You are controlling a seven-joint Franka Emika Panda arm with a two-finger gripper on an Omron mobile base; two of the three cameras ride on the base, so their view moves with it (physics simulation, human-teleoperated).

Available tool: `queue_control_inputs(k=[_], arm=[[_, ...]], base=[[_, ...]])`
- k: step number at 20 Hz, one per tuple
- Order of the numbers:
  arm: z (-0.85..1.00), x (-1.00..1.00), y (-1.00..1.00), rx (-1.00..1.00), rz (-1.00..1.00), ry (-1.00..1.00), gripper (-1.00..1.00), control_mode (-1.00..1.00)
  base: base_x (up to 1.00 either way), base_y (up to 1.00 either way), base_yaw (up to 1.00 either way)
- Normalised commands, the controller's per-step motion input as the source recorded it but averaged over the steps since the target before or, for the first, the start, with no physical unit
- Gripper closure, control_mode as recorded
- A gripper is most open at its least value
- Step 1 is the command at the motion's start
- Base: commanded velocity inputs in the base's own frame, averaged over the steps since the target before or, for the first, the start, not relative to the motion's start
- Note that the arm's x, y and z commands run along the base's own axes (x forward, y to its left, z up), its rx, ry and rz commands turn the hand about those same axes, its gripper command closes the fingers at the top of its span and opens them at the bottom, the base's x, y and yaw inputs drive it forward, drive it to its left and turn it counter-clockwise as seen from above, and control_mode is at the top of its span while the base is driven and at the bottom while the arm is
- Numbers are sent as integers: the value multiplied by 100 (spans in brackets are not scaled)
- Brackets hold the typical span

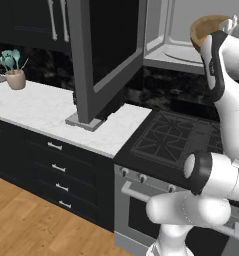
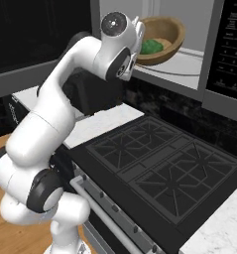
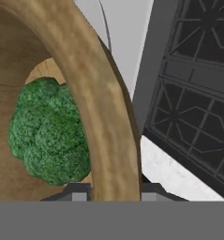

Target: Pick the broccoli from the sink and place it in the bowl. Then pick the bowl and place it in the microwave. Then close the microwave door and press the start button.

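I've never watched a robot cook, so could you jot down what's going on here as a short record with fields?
Holding: gripper clamped on the rim of the bowl
Bowl contents: broccoli
Bowl position: lifted and tilted, at the mouth of the microwave
Microwave door: swung wide open
Below: stove with dark grates
Likely next: setting the bowl down inside

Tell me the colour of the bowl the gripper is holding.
Light-brown wood grain, seen best in the hand view: the bowl held by its rim.
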Motion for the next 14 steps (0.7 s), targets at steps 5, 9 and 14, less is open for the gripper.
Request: queue_control_inputs(k=[5, 9, 14], arm=[[-16, 51, -22, 0, 0, 0, 100, -100], [-24, 47, -22, 0, 0, 0, 100, -100], [-14, 53, -27, 1, 0, 0, 100, -100]], base=[[0, 0, 0], [0, 0, 0], [0, 0, 0]])
